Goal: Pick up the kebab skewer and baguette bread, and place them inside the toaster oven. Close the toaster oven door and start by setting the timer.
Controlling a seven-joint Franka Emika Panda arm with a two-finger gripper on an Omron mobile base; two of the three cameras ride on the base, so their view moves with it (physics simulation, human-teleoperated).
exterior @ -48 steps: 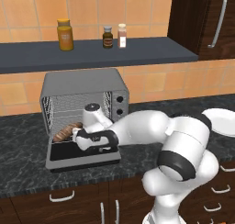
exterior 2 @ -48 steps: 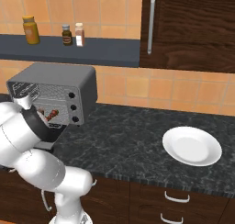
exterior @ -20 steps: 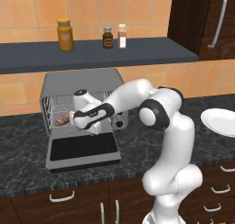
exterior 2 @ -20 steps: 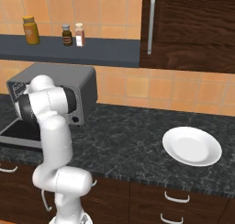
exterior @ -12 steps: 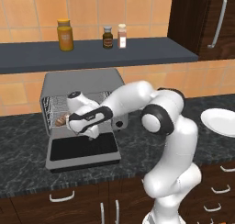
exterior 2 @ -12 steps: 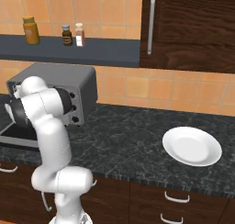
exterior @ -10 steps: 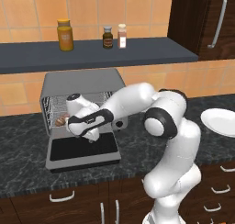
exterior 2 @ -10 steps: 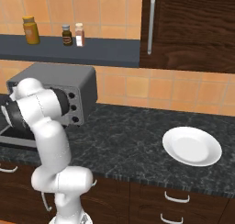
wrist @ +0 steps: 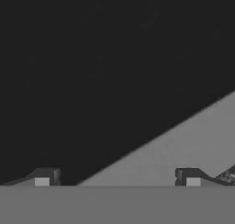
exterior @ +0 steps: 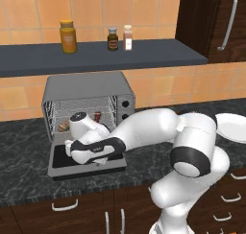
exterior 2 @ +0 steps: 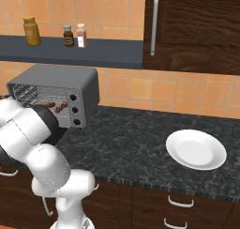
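2 fingertips (wrist: 42, 178) spread wide, gripper (wrist: 117, 179) low over toaster oven door (exterior: 60, 158), arm bent leftward

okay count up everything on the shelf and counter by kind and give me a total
Shelf bottles: 3
Toaster oven: 1
Plate: 1
Foods in oven: 2
Total: 7

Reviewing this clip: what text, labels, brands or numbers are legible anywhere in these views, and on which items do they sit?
None can be read.
Three shelf jars: the orange jar, the dark-labelled jar and the pale shaker carry label patches, too small and blurred to read.
Toaster oven: no readable markings by its knobs.
White plate: plain.
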